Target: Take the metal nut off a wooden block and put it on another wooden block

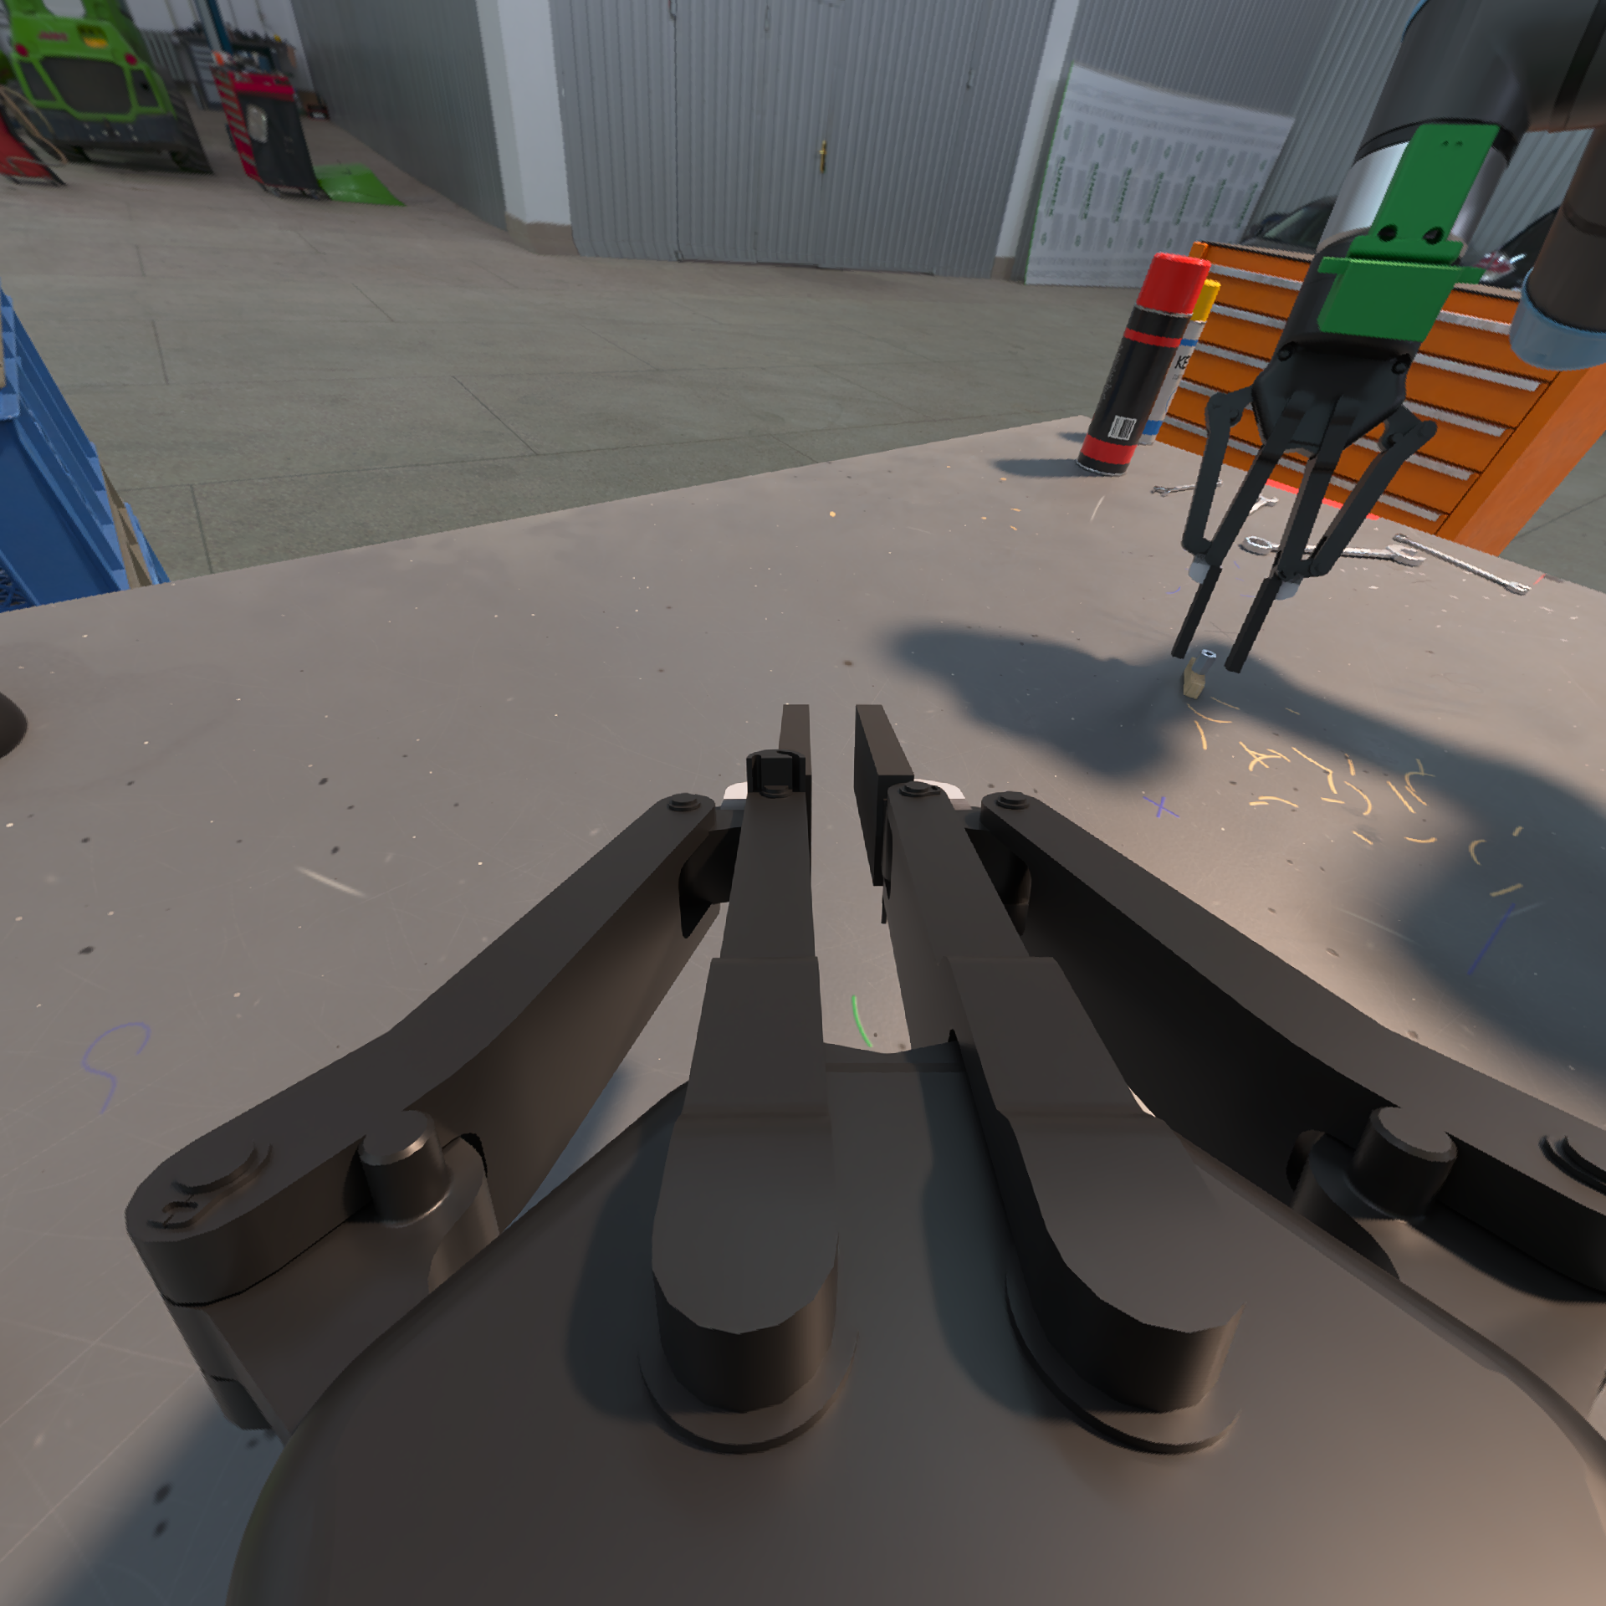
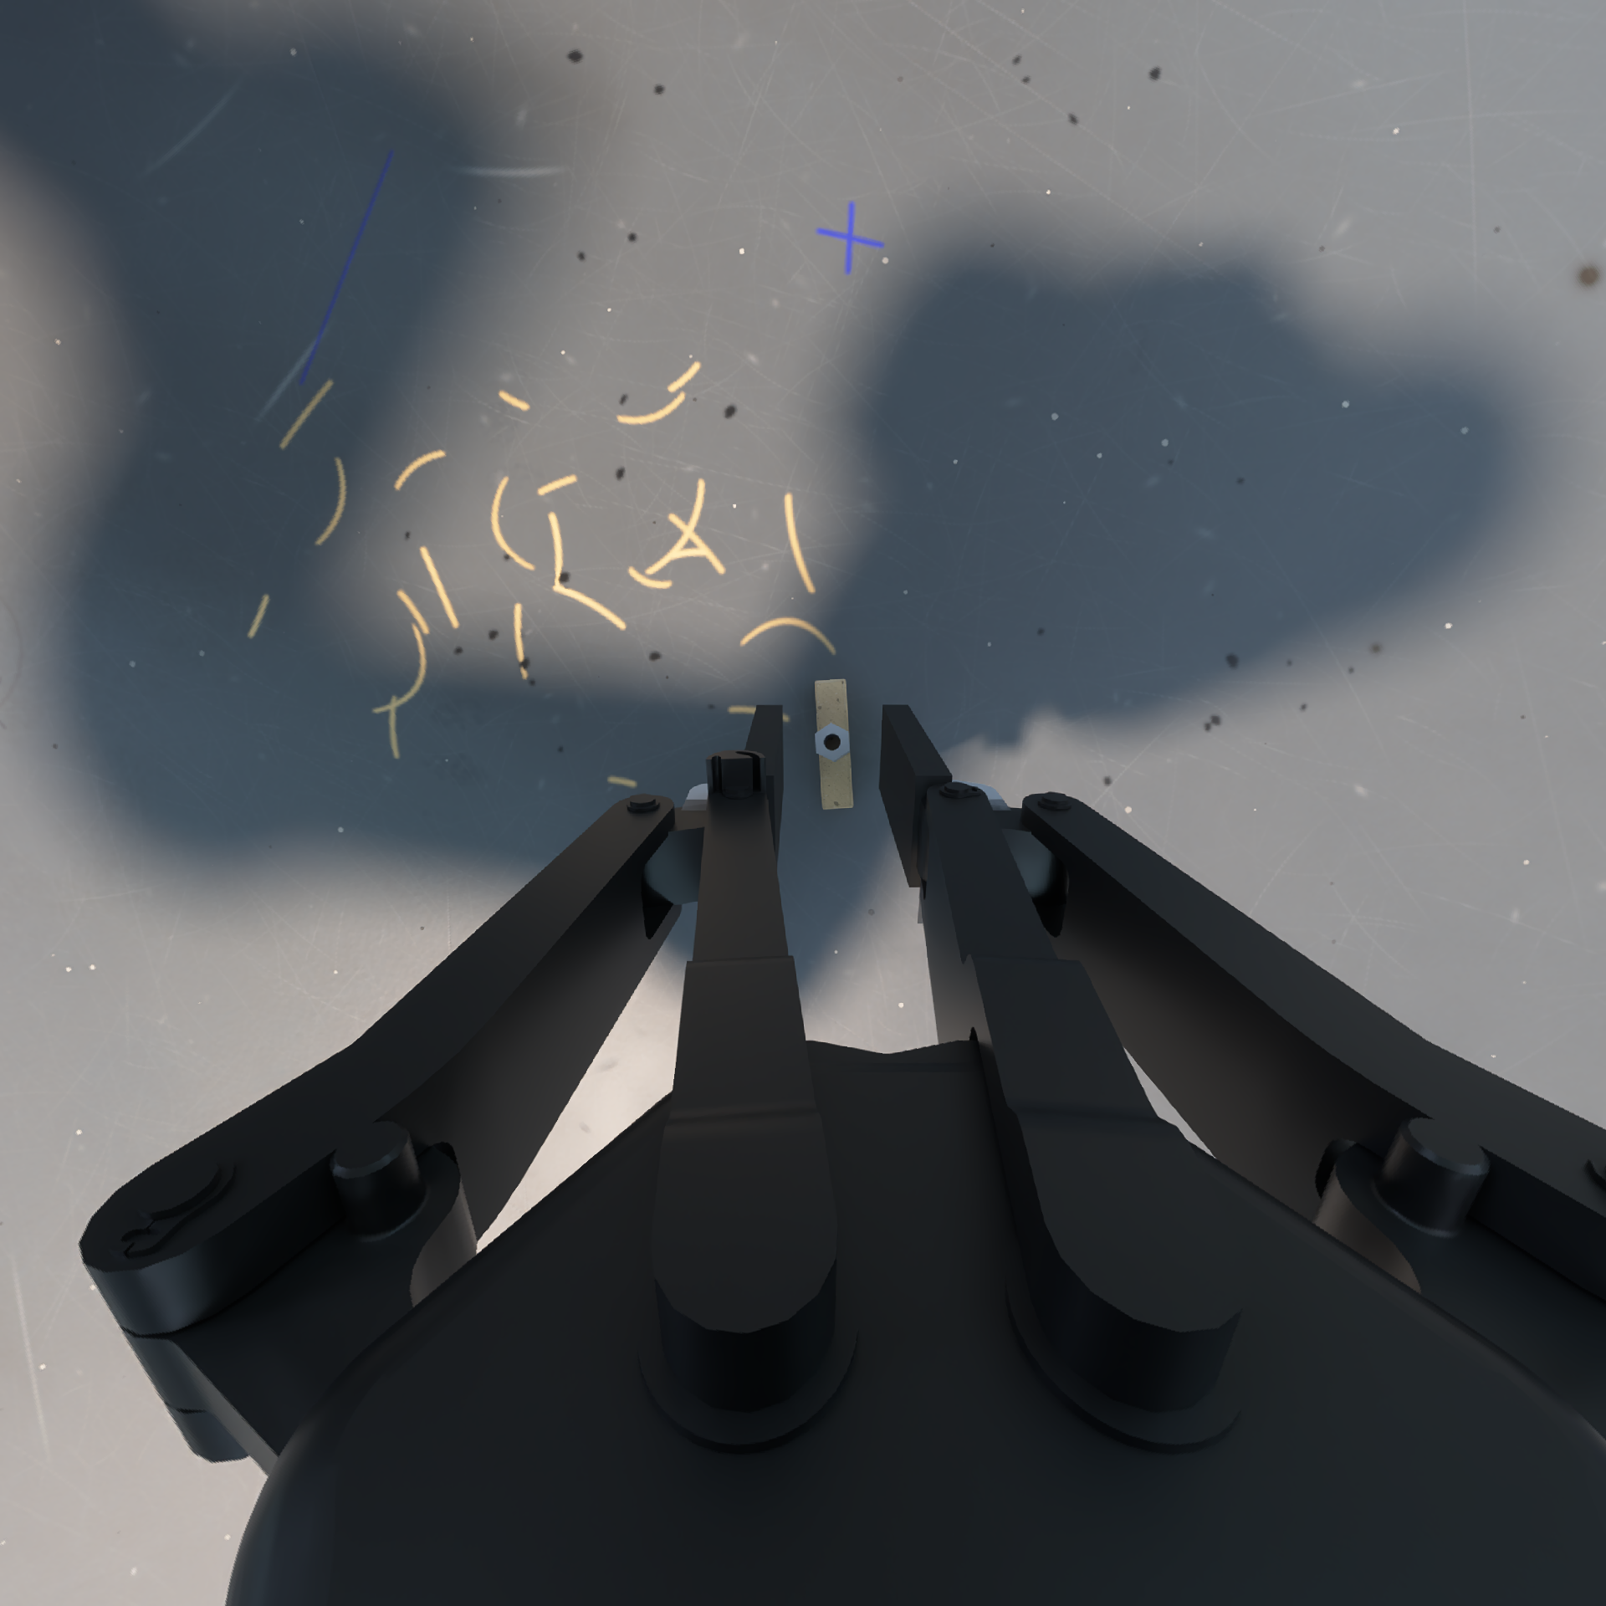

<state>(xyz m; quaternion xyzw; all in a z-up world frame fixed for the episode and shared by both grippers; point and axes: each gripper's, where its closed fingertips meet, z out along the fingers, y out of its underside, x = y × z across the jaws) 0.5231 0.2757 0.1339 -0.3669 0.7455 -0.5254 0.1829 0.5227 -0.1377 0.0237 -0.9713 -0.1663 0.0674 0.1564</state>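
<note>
A small silver metal nut (image 2: pixel 832 741) sits on top of a thin tan wooden block (image 2: pixel 834 782) that stands on the grey table (image 2: pixel 1217 174). My right gripper (image 2: pixel 832 716) points down over it, jaws a little apart, one fingertip on each side of the nut, not touching it. From the left wrist view the nut (image 1: pixel 1208 654) and block (image 1: pixel 1194 684) show between the right gripper's tips (image 1: pixel 1208 660). My left gripper (image 1: pixel 832 726) hovers low over bare table, far from the block, jaws a narrow gap apart and empty. No second wooden block is in view.
Two spray cans (image 1: pixel 1138 365) stand at the table's far right edge, with several wrenches (image 1: pixel 1390 552) lying near them. An orange drawer cabinet (image 1: pixel 1477 408) is behind. Pale curled shavings (image 2: pixel 556 539) lie beside the block. A blue crate (image 1: pixel 52 487) stands off the left edge.
</note>
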